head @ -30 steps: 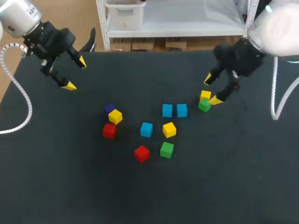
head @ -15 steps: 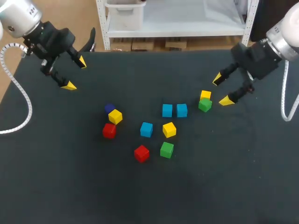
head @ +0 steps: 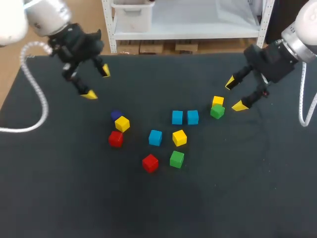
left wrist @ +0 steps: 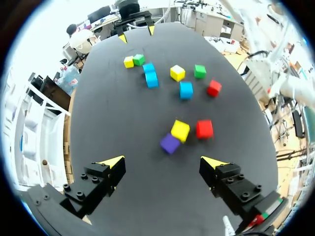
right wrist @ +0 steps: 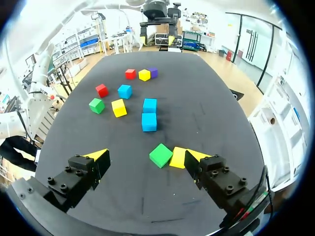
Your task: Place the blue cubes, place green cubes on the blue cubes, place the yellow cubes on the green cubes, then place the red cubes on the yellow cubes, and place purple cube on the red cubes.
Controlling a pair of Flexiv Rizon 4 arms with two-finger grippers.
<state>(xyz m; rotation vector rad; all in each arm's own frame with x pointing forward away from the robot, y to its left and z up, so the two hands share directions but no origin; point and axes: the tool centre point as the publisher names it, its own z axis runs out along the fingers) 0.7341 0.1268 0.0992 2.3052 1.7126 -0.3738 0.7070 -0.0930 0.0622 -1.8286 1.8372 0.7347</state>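
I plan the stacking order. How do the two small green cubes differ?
The far green cube touches a yellow cube; the near green cube touches nothing. The far one lies close to the right pincer; the near one lies mid-table by a red cube. Both sit flat on the black table.

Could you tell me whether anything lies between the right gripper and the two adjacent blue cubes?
Yes. A green cube and a yellow cube sit side by side just ahead of the open right gripper, on the line to the blue cubes. Beyond those two, the path looks clear.
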